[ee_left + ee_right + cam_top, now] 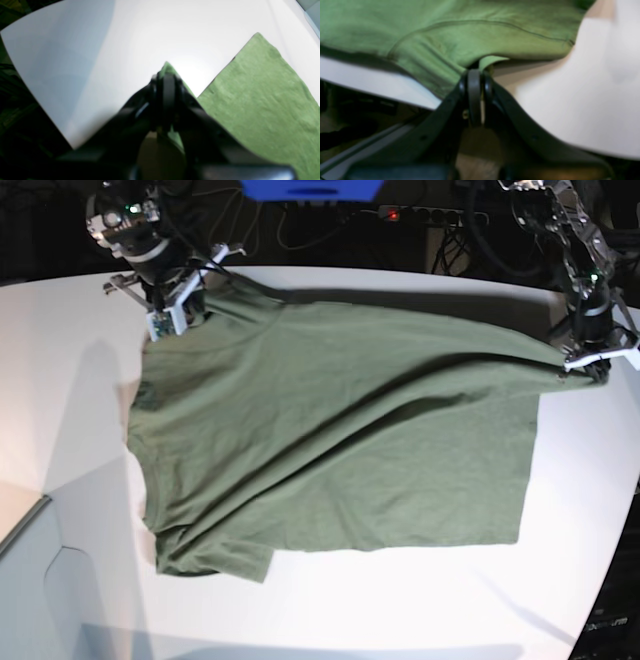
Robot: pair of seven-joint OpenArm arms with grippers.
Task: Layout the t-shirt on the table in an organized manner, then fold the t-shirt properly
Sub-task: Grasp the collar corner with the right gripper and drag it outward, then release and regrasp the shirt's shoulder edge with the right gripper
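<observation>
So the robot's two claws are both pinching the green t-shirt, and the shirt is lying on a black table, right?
Almost. Both the left gripper and the right gripper are shut on the t-shirt, but the table is white, not black. The base view shows it plainly.

Plain olive-green t-shirt, no print, plain white matte table, black grippers, blue object behind table
</observation>
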